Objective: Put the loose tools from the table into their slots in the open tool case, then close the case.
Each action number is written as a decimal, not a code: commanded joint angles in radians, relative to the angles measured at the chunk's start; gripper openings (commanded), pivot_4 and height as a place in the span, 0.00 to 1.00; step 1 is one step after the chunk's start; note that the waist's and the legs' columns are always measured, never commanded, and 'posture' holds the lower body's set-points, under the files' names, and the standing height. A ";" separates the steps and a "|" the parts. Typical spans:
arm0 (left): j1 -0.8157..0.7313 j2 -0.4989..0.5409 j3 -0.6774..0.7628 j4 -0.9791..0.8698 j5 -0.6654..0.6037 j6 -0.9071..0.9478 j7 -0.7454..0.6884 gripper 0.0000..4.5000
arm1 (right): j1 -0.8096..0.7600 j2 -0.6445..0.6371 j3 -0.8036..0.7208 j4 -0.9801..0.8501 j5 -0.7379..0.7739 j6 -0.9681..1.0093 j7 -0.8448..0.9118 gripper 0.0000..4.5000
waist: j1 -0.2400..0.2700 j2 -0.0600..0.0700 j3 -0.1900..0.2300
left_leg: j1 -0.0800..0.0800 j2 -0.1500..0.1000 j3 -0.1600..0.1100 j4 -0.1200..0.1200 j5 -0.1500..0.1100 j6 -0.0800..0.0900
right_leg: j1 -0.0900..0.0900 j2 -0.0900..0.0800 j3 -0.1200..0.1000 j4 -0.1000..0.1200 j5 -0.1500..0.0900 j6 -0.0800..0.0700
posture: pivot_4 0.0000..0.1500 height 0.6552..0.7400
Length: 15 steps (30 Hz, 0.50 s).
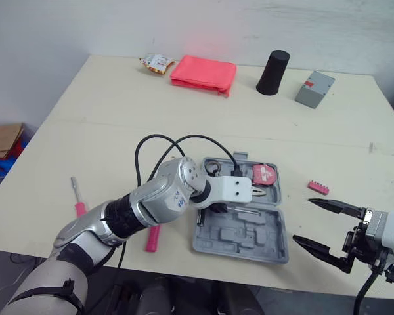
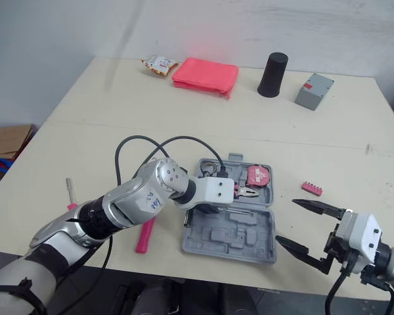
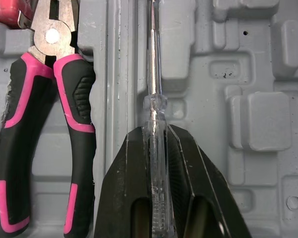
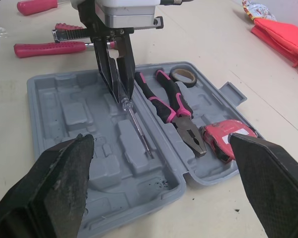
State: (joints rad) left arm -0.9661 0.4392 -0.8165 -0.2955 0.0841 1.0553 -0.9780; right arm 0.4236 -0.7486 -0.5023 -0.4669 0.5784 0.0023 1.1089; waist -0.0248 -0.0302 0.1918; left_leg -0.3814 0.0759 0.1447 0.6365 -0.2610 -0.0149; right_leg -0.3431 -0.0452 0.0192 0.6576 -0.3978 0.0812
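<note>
Gripping the clear-handled screwdriver (image 3: 151, 54) by its handle, jaws of the left gripper (image 3: 155, 130) closed on it. Shaft down along a long groove in the near half of the grey tool case (image 4: 39, 99), handle end slightly raised in the right wrist view. Reads as mid-placement, not yet let go.

Just across the hinge ridge, in the far half:
- pink-and-black pliers (image 3: 49, 124), seated in their recess
- red tape measure (image 4: 228, 139), in the corner past the pliers' nose
- roll of tape (image 4: 184, 74), in the corner by the pliers' handles

Other moulded recesses of the near half: empty.

Holding nothing in the right gripper (image 1: 303, 221); jaws wide open, hovering off the table's near right edge, well apart from the case.

Loose on the table (image 1: 118, 125):
- pink-handled screwdriver (image 1: 77, 197), well left of the case
- pink-handled tool (image 1: 152, 237), near the case's left edge, partly under the left arm; type unclear
- second pink-and-metal tool (image 4: 72, 32) beside that one; can't tell what
- pink bit strip (image 1: 318, 188), near the case's right side

Progress, by estimate: three items in, a fourth going in, about four to go, lid not closed. Roughly halfway.

Far end of table: pink cloth (image 1: 203, 73), black cylinder (image 1: 273, 72), grey box (image 1: 314, 88). Not tools, so to be ignored.
</note>
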 commanded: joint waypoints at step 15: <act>0.228 -0.069 0.389 0.028 -0.177 -0.581 0.079 0.51 | -0.011 -0.001 -0.003 -0.002 0.010 -0.003 0.012 1.00 | -0.002 0.002 -0.001 | 0.001 0.001 0.000 0.001 0.000 0.000 | 0.001 0.000 0.000 0.001 0.000 0.000 | 1.00 1.00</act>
State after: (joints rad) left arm -0.7442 0.3644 -0.4909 -0.2813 -0.0777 0.6023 -0.9125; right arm 0.4118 -0.7434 -0.4870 -0.4619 0.5782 0.0032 1.1175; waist -0.0263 -0.0280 0.1906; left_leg -0.3803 0.0767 0.1449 0.6388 -0.2612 -0.0148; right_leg -0.3426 -0.0449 0.0196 0.6591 -0.3979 0.0812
